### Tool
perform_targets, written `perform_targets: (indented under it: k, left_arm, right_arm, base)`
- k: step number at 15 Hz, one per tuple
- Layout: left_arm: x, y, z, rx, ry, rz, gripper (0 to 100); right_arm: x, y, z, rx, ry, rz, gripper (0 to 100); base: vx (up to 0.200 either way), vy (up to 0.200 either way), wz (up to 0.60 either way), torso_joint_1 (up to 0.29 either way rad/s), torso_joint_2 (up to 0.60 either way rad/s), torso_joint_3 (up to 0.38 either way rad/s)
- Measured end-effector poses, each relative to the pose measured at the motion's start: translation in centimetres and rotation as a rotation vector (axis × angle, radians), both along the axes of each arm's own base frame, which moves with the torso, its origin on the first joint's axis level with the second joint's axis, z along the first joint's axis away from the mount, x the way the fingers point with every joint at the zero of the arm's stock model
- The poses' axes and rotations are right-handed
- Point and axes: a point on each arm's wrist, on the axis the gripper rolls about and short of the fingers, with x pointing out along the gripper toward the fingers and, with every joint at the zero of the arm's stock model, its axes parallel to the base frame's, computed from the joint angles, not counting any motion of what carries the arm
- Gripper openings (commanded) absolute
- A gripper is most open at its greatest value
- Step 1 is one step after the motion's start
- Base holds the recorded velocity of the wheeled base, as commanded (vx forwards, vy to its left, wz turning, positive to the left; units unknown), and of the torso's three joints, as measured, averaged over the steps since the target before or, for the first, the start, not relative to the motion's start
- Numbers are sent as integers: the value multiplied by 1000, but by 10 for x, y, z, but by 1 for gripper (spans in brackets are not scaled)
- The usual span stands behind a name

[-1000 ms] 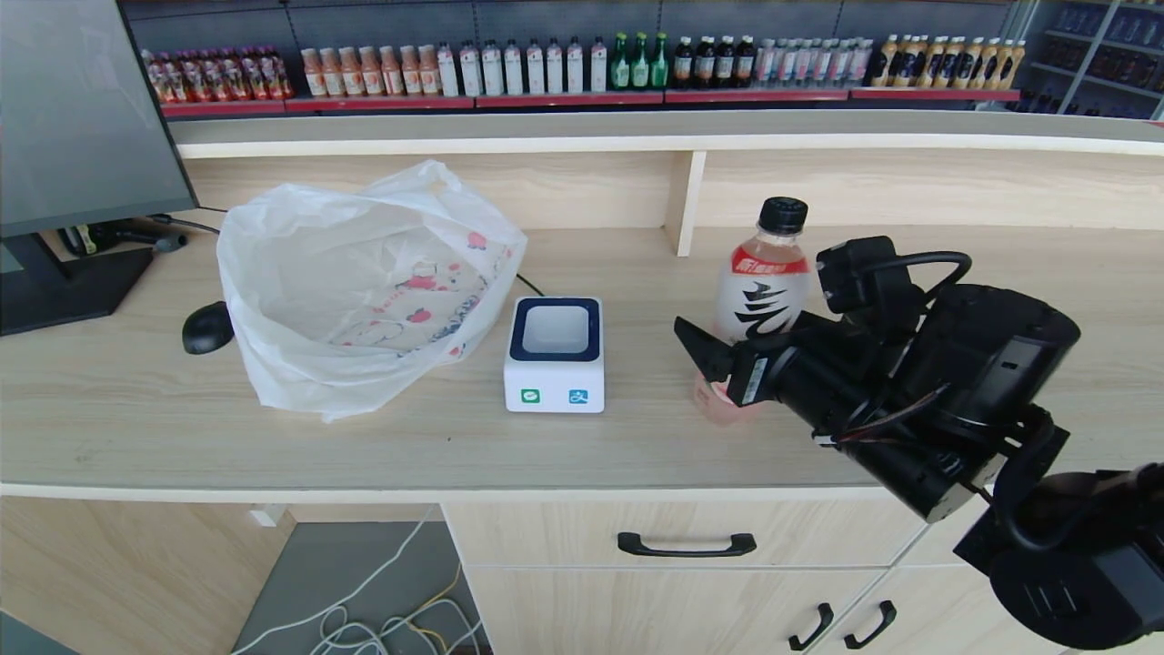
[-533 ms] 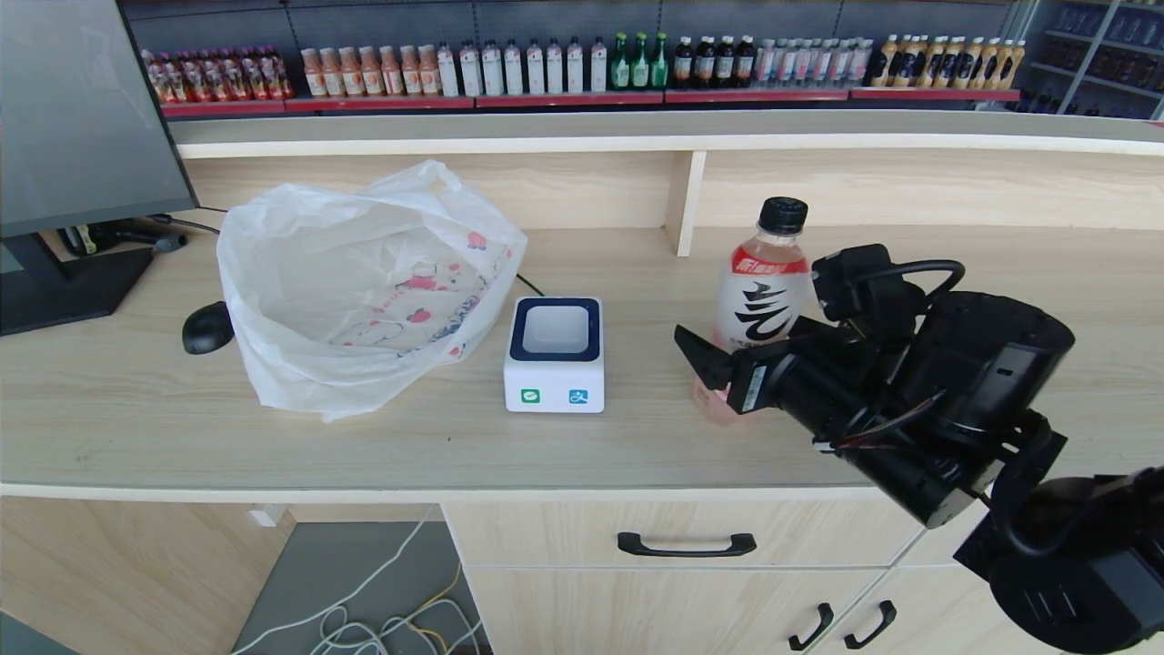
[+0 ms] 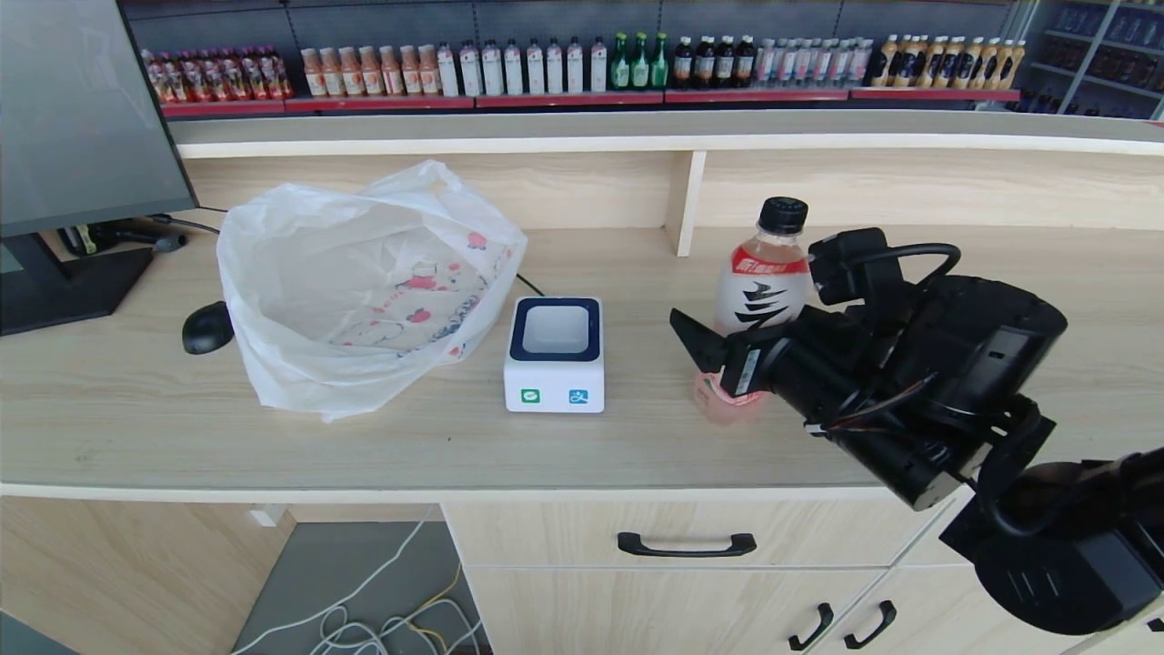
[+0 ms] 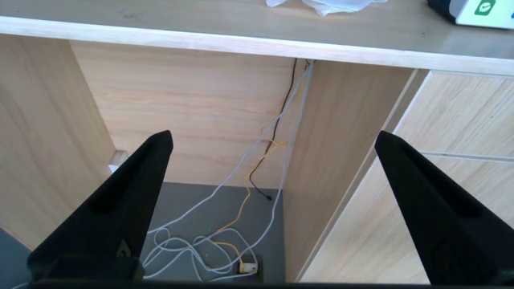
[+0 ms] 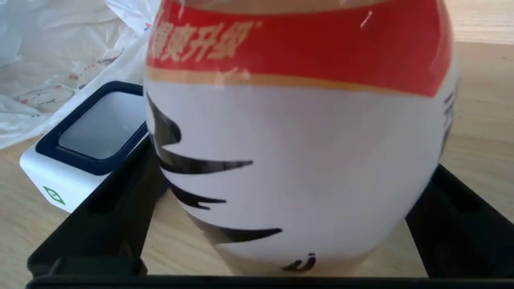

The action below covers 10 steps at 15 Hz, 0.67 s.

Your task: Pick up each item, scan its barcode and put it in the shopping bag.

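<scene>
Since the earlier frame the right gripper (image 3: 730, 361) has crept forward; its wide-open jaws straddle, holding nothing yet, the bottle (image 3: 762, 296) standing on the counter (image 3: 364, 446) beside the scanner (image 3: 555, 357). We judge scanning and bagging both remain.

— What frames the scene?
— The left fingers (image 4: 120, 209), two black wedges standing wide apart.
— And between them?
— The counter (image 4: 161, 32) edge, with an open recess beneath where cables (image 4: 269, 152) hang down and coil on the grey floor (image 4: 209, 197); a corner of the scanner (image 4: 482, 8) sits on the counter
</scene>
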Motion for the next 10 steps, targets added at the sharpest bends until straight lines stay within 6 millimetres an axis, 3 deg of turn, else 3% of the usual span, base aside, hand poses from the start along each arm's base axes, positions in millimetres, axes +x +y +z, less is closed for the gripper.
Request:
perform_targets:
  k: [3,4,10]
  left_arm:
    - [0,0,0,0,0,0,100]
    - [0,0,0,0,0,0,100]
    - [0,0,0,0,0,0,100]
  right_arm:
    - [2,2,-1,-8,0,1,100]
    - [2,2,-1,-7,-1,1,0]
    - [3,2,1,-2,-7,3,0]
  base:
    - [0,0,0,0,0,0]
    - [0,0,0,0,0,0]
    - [0,0,0,0,0,0]
